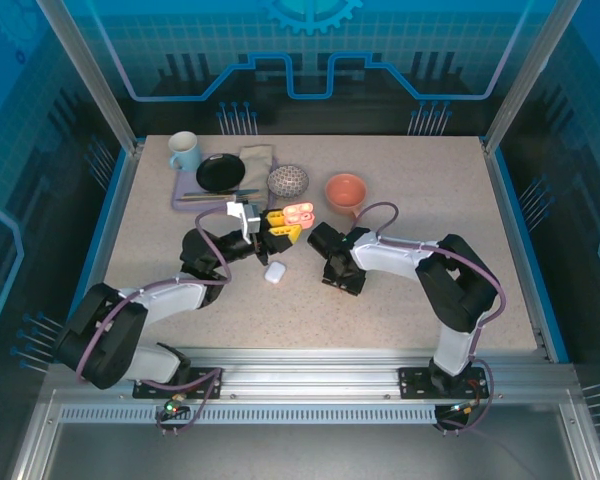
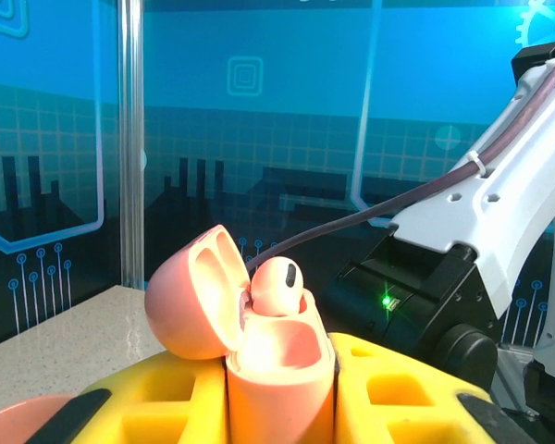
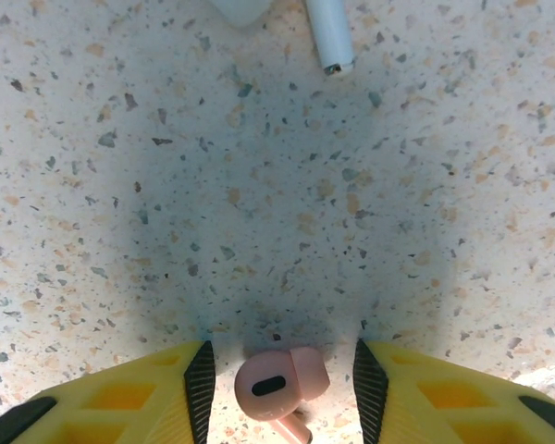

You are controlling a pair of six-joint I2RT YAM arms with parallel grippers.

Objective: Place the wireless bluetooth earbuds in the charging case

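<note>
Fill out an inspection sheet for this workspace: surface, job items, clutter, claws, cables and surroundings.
Surface: speckled table, no spills seen.
Job's things: pink case open, seated pink earbud inside it; loose pink earbud lying on the table; white case on the table; white earbud lying loose.
Clutter: mug, black plate, cloth, patterned bowl, orange bowl, all on the far side.
Claws: left claw shut on the pink case; right claw open, astride the loose pink earbud without touching it.
Cables: purple cable looped along each arm.
Surroundings: blue panel walls, metal frame posts.
</note>
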